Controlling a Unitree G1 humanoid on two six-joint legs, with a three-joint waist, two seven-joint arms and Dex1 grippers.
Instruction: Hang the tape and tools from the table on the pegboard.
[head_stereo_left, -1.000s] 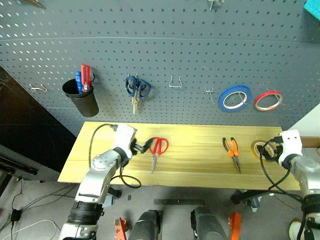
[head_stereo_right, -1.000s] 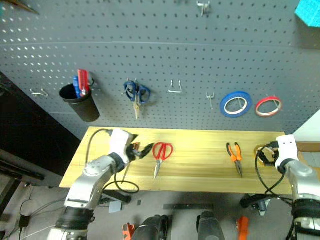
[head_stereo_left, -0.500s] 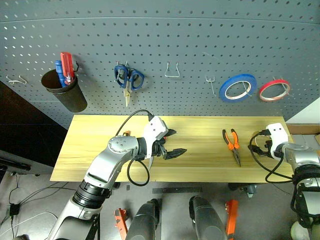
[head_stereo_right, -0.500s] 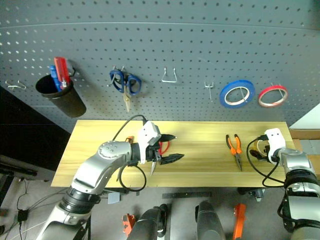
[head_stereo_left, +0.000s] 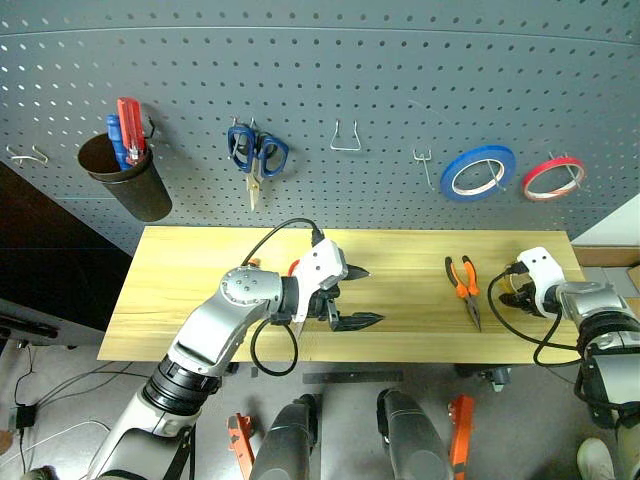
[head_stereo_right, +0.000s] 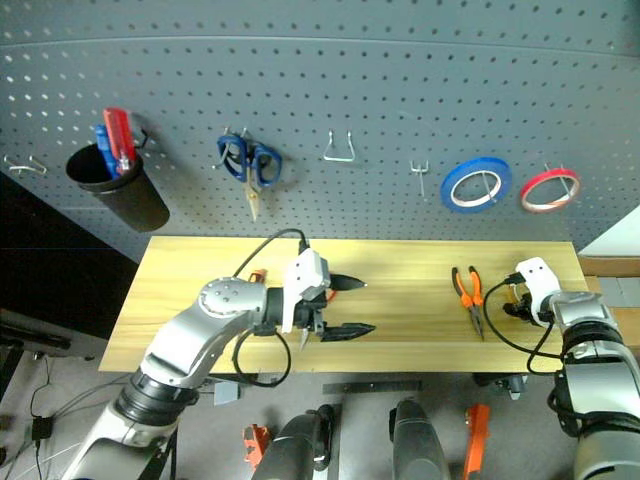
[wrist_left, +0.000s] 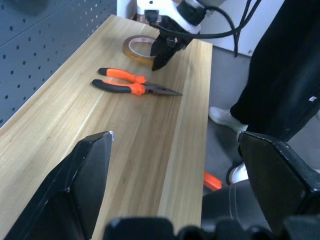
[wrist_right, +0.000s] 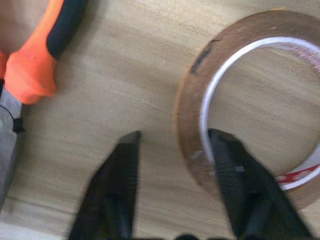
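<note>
Right gripper (wrist_right: 172, 165) straddles the rim of the amber ring-shaped tape roll (wrist_right: 260, 100), fingers apart, near the right end of the light wood table (head_stereo_left: 200, 290). Left gripper (head_stereo_left: 358, 297) gapes empty. On the grey pegboard (head_stereo_left: 350, 70), a black cup (head_stereo_left: 125, 180) holds red and blue handles. Orange-handled pliers (wrist_left: 132, 86) lie beside the tape.

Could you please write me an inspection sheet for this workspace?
Surface: table, light wood.
Job's things: tape and pliers lying toward the right end; red scissors partly hidden by the left end effector.
Clutter: blue scissors, blue roll, red roll and black cup on the pegboard.
End effectors: left open above the table; right at the tape.
Cables: black loops at both wrists.
Surroundings: a person's dark leg beside the table.
</note>
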